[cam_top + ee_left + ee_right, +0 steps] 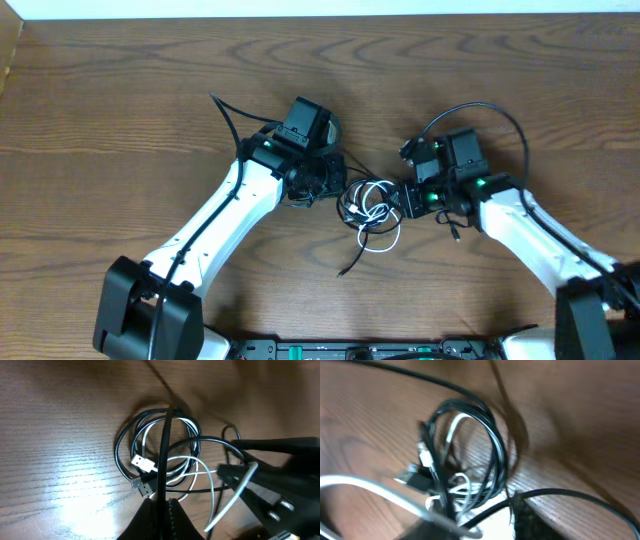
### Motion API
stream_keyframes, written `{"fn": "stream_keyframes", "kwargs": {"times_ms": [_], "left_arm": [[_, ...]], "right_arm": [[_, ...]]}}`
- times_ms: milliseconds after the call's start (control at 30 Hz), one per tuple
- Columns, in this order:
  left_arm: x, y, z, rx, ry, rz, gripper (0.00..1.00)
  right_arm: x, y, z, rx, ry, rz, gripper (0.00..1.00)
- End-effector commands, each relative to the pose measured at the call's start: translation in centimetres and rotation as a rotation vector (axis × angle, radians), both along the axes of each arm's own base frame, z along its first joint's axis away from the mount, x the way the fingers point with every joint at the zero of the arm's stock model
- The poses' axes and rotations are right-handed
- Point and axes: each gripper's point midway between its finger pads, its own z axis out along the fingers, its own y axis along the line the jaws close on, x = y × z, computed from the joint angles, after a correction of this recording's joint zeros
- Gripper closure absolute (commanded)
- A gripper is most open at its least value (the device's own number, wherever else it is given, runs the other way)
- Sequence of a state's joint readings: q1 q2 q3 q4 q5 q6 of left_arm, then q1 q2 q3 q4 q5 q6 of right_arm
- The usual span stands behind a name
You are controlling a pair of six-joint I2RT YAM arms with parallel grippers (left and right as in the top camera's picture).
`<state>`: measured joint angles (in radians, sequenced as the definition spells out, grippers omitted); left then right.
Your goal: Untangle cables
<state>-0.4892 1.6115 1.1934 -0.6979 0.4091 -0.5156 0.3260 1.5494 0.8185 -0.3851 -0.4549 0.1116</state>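
Observation:
The cables (368,207) lie in one tangled coil between my two grippers: several thin black loops and one white cord. In the left wrist view the coil (160,455) shows a white plug (143,464) and a dark plug (142,486). My left gripper (163,505) is shut on one black cable that runs straight up across the coil; in the overhead view it (335,188) sits at the coil's left edge. My right gripper (405,198) is at the coil's right edge. Its blurred fingers (490,520) stand apart, with a black cable and the white cord (380,492) crossing them.
The brown wooden table (120,110) carries only the tangle. A loose black cable end (345,270) trails toward the front. Thick black arm cables (225,110) arc behind the right wrist (500,115) and beside the left arm. The right gripper also shows in the left wrist view (272,475).

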Motion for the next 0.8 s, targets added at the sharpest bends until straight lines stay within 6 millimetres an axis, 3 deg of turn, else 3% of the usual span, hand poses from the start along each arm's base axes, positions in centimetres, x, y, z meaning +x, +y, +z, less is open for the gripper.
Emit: {"fn": "stream_keyframes", "kwargs": {"times_ms": [0,33,167,267,300,400,433,500,600,767], "left_arm": [[0.3,0.2,0.8,0.013,-0.034,-0.016,0.92],[0.2,0.8,0.4,0.05,-0.029,-0.005,0.92],[-0.2,4.6,-0.9,0.242,-0.019,0.037,0.92],[-0.2,8.1,-1.4,0.36,0.005,0.098,0.93],[0.1,9.3,-1.4,0.368,0.017,0.133,0.93],[0.9,11.2,-0.9,0.361,0.015,0.198,0.92],[1.5,12.7,-0.2,0.35,0.0,0.252,0.93],[2.1,14.3,1.1,0.332,-0.034,0.313,0.93],[2.8,16.6,3.6,0.3,-0.109,0.401,0.92],[3.4,18.8,7.7,0.244,-0.246,0.516,0.93]], "right_arm": [[0.8,-0.6,-0.7,-0.051,0.005,-0.049,0.9],[1.3,-1.5,-0.8,-0.092,-0.01,-0.087,0.99],[3.7,-5.3,0.7,-0.181,-0.084,-0.262,0.99],[5.8,-8.3,4.7,-0.144,-0.163,-0.402,0.99],[6.7,-10.1,7.3,-0.111,-0.219,-0.479,0.99],[7.4,-12.4,11.2,-0.079,-0.315,-0.555,0.99],[7.5,-14.0,13.5,-0.073,-0.381,-0.606,0.99],[7.3,-15.9,15.1,-0.099,-0.433,-0.668,0.99],[6.9,-18.3,16.0,-0.158,-0.467,-0.75,0.99],[6.2,-20.6,14.8,-0.261,-0.432,-0.824,0.99]]}}
